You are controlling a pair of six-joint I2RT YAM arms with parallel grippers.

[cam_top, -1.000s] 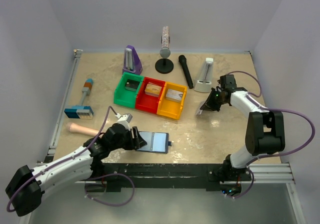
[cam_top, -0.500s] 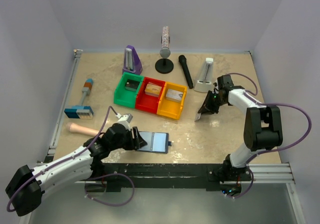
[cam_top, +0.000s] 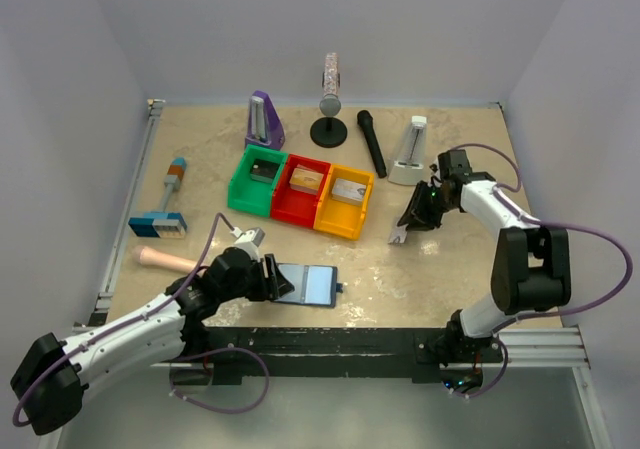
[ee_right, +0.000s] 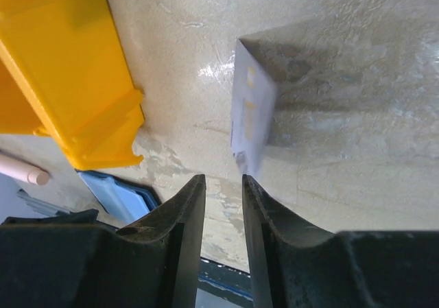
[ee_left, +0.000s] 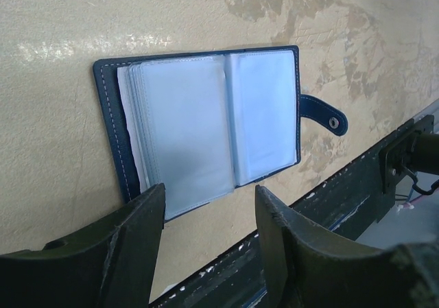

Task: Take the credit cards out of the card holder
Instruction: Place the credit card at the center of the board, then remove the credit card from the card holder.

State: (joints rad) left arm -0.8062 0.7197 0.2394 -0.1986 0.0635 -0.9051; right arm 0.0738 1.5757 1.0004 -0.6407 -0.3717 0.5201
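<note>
A: What is on the big table (cam_top: 450,279)?

B: Two arms. The left gripper (ee_left: 209,195) is at the near edge of the wallet (ee_left: 212,123). The wallet lies open and flat, close to the front. The fingers are wide apart and hold nothing. I cannot tell if they touch it.

A: And the other arm?

B: The right gripper (ee_right: 223,184) is far off, just past the yellow bin (ee_right: 68,68). Its fingers are a little apart, with nothing between them. A pale card (ee_right: 250,112) sits just beyond the tips, tilted and blurry, one edge on the table.

A: So which step is it?

B: I think this card is being put down. Next, look for more cards. If one is left, the left gripper must hold the wallet still while the right one comes back and pinches a thin edge.

A: What does each view add?

B: The left wrist shows clear sleeves that look empty, and the tiny snap (ee_left: 334,123). The top view shows how far the card is from the wallet.
</note>
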